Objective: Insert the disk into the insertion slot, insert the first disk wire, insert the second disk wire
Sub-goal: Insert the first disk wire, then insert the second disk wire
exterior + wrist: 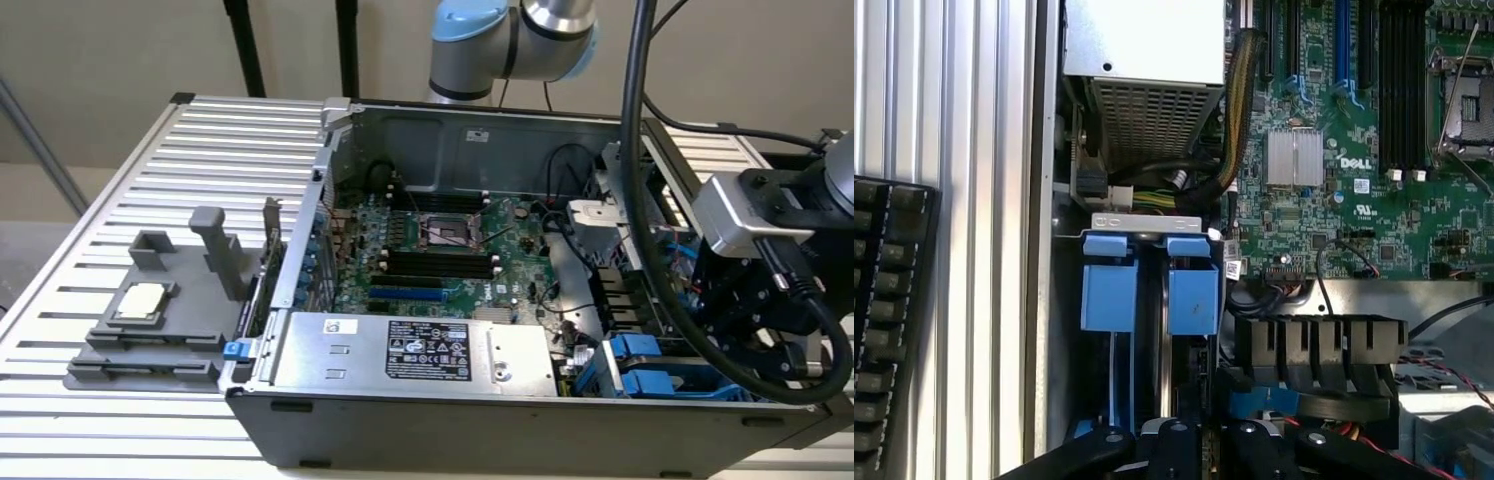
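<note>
The insertion slot [1110, 290] is a drive cage with blue latch tabs in the case's corner, at the exterior view's lower right [638, 365]. The disk [1192, 292] stands edge-on in it, its blue carrier end beside the cage's other blue tab. My gripper [1206, 436] hangs straight over the disk's near end, fingers [1174, 440] drawn in on either side of it. In the exterior view the black gripper [742, 332] reaches down into the case just right of the blue tabs. I cannot pick out the disk wires among the cable bundles.
A silver power-supply box [427, 350] with a black label lies along the case's front wall. The motherboard [1354, 150] and a black fan shroud [1319, 345] border the cage. A keyboard [889, 330] rests outside the case, and a grey fixture [147, 320] sits on the slatted table.
</note>
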Robot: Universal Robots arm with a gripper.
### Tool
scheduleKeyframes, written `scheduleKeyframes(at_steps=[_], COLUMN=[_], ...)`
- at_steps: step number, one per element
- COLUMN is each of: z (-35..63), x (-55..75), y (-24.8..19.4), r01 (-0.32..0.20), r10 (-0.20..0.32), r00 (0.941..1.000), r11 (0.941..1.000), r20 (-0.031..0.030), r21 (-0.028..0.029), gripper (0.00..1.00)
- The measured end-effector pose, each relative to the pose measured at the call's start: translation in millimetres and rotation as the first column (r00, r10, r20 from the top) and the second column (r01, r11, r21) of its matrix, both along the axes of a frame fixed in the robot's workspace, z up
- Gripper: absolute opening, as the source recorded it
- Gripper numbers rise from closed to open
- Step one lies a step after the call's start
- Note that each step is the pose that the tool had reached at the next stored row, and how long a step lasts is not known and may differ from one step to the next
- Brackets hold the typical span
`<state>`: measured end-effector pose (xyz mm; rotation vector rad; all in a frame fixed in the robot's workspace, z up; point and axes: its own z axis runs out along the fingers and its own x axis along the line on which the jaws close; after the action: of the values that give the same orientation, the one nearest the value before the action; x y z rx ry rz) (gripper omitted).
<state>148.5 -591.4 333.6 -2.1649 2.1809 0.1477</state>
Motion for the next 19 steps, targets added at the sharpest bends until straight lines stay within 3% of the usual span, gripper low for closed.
scheduleKeyframes(at_steps=[3, 4, 5, 9, 11, 19], z=[0.5, 2.6, 5.6, 13.6, 14.3, 14.3], x=[0.4, 0.3, 0.1, -4.7, -10.3, -11.0], y=[0.2, 0.2, 0.0, -1.7, -2.6, -2.7], r01=[0.0, 0.0, 0.0, 0.0, 0.0, 0.0], r10=[0.0, 0.0, 0.0, 0.0, 0.0, 0.0], r00=[1.0, 1.0, 1.0, 1.0, 1.0, 1.0], r11=[1.0, 1.0, 1.0, 1.0, 1.0, 1.0], r20=[-0.0003, -0.0009, -0.0013, -0.0015, -0.0014, -0.0015], r21=[0.0008, 0.0005, 0.0004, 0.0002, 0.0003, 0.0002], gripper=[0.18, 0.18, 0.25, 0.25, 0.25, 0.25])
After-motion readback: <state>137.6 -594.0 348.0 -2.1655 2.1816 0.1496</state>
